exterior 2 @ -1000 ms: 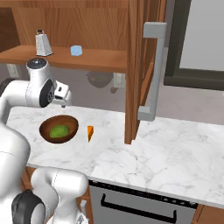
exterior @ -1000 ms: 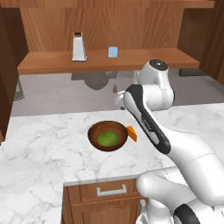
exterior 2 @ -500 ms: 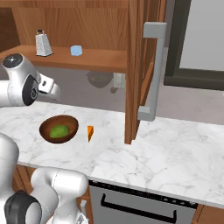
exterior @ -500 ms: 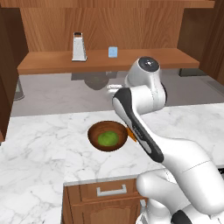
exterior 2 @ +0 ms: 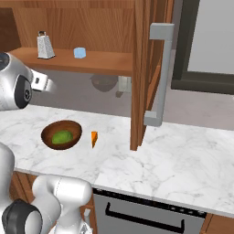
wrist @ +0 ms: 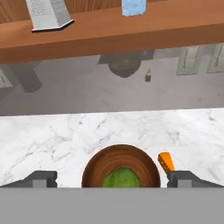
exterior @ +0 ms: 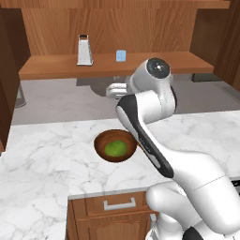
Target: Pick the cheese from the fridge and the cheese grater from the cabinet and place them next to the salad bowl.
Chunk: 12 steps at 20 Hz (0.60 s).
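Shelf-top cheese grater point(wrist: 47, 13) — top cropped

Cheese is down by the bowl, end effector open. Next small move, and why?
Probably raise the open end effector toward the grater on the cabinet shelf. The cheese already lies on the counter beside the salad bowl, the end effector holds nothing, and the grater stands upright on the shelf, left of the blue cup, untouched.

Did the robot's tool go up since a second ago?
Yes. In the right base view the open tool has risen from beside the round dark-brown wooden salad bowl toward the long wooden shelf, and moved left.
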Available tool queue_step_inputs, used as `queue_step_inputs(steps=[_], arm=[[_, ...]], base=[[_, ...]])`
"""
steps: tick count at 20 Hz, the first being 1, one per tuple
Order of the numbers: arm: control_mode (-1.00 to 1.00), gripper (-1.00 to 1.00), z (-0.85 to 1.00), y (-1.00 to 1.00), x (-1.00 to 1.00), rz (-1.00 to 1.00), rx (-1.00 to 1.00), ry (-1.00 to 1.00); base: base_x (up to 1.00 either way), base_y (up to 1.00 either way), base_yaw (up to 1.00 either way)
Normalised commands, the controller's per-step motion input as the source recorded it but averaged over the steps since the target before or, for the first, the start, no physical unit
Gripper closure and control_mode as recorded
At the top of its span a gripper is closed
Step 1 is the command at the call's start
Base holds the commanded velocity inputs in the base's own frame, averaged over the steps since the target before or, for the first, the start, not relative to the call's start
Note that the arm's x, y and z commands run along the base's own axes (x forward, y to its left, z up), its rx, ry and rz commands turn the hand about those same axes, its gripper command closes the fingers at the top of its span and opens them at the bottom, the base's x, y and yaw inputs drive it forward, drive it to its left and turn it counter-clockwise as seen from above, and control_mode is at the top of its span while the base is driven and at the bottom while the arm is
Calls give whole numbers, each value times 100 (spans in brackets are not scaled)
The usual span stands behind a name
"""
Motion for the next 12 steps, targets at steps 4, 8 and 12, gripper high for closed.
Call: queue_step_inputs(steps=[4, 8, 12], arm=[[-100, -100, 37, 0, -5, 23, 0, -12], [-100, -100, 36, 2, -3, 24, 0, -11], [-100, -100, 39, 2, -4, 19, 0, -3]], base=[[0, 0, 0], [0, 0, 0], [0, 0, 0]])
